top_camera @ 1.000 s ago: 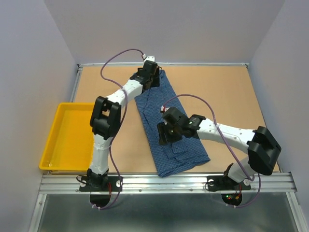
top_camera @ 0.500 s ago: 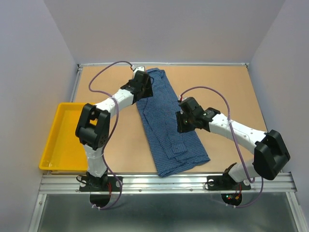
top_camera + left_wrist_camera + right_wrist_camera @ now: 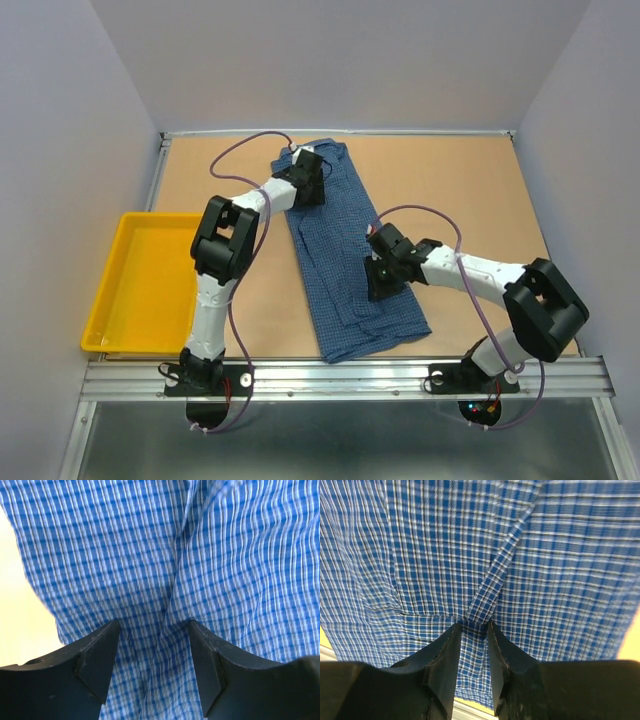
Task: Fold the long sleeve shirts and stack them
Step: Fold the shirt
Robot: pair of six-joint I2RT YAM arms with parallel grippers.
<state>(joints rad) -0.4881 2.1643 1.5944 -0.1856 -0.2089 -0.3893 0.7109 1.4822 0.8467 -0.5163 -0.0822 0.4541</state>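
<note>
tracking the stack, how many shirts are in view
1. The blue checked shirt lies on the table, running from its far edge toward the near edge; another could be hidden under its folds.

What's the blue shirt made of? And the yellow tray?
The shirt looks like thin woven cloth, probably cotton: it is matte, has fine blue and white checks, and folds in soft creases. The tray looks like hard plastic: it is smooth and evenly yellow, with a slightly shiny surface and a raised rim.

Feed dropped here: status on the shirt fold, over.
Left gripper open, tips down on shirt, far end. Right gripper pinching a ridge mid-cloth. Yellow tray apart, at left.
</note>
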